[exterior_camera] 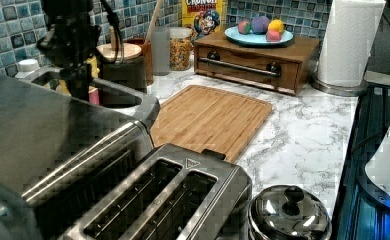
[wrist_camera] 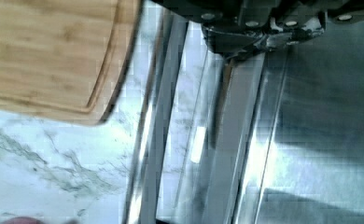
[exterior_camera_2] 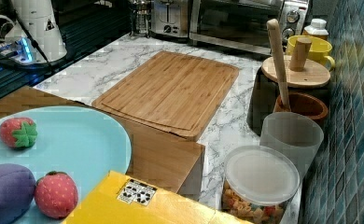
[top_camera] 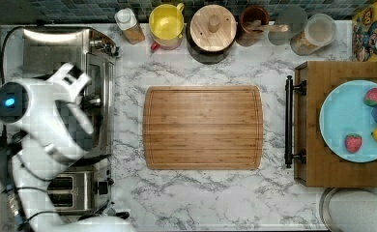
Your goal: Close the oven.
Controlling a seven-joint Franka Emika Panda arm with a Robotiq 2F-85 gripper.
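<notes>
The oven [top_camera: 56, 53] is a big steel box at the top view's left edge, and my white arm reaches over it. Its glass door stands upright or close to it against the front in the right view [exterior_camera_2: 236, 21]. The long bar handle [exterior_camera: 83, 147] runs along the door's top edge. My dark gripper [exterior_camera: 78, 90] hangs just above the oven's front top edge in the left view. In the wrist view the gripper [wrist_camera: 238, 46] sits right at the door's upper rim, beside the handle [wrist_camera: 157, 116].
A two-slot toaster [top_camera: 75, 191] stands next to the oven. A bamboo cutting board [top_camera: 202, 127] lies mid-counter. A wooden drawer box [top_camera: 317, 169] carries a blue plate of toy fruit. Jars and a yellow mug [top_camera: 166, 21] line the back wall.
</notes>
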